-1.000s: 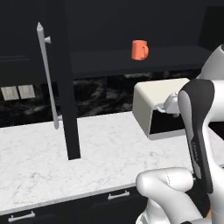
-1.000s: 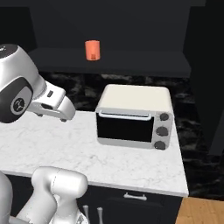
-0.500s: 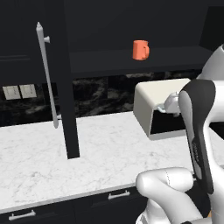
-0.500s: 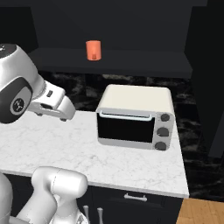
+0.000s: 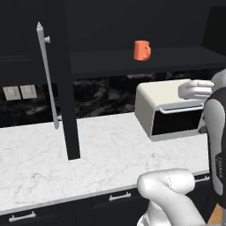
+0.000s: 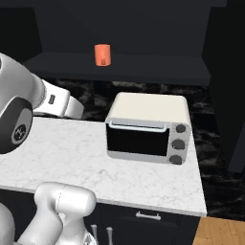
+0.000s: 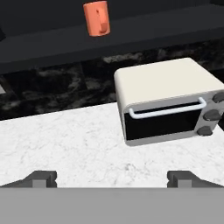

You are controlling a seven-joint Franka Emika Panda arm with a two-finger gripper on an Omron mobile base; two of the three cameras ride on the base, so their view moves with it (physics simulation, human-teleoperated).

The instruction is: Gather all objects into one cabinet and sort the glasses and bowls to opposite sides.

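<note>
- No writing could be read on the toaster oven (image 7: 168,107).
- The orange mug (image 7: 96,18) stood on the cabinet shelf (image 5: 145,62).
- The claw (image 7: 112,178) was wide apart, holding nothing; only its tips showed.

Orange mug (image 7: 96,18) above toaster oven (image 7: 168,100)

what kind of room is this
A kitchen, most likely, and a rendered one: a white marble countertop over dark drawers, a cream toaster oven standing on it, and an orange mug on the shelf of a black wall cabinet.
</note>
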